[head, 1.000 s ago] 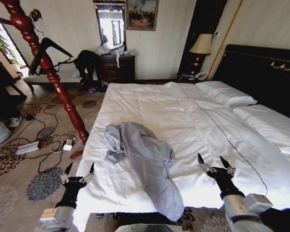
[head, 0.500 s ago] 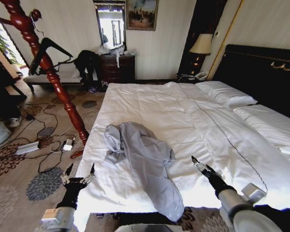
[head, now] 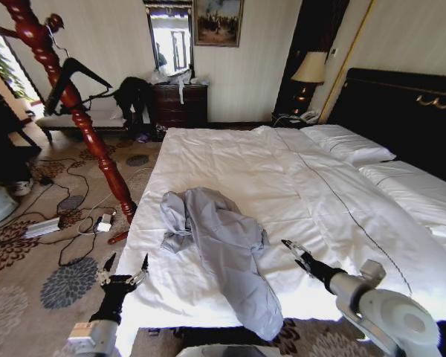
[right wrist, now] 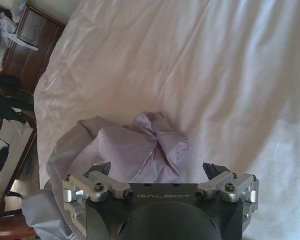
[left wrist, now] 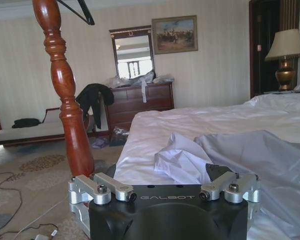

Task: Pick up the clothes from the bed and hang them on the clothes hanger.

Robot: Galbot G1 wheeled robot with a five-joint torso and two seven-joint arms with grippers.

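While one shirt (head: 221, 249) lies on the bed (head: 297, 186), both claws (head: 123, 269) (head: 296, 253) gape empty.

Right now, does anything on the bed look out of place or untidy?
Yes. The clothes lie crumpled on the smooth white bed, one end hanging over its near edge.

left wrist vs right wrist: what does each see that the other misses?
Left wrist alone: part of the black clothes hanger, mirror, painting, lamp. Right wrist alone: the shirt from above, bunched on a wide stretch of duvet. Both: the shirt, the bed, the dresser, the red-brown pole, each arm's own open end effector.
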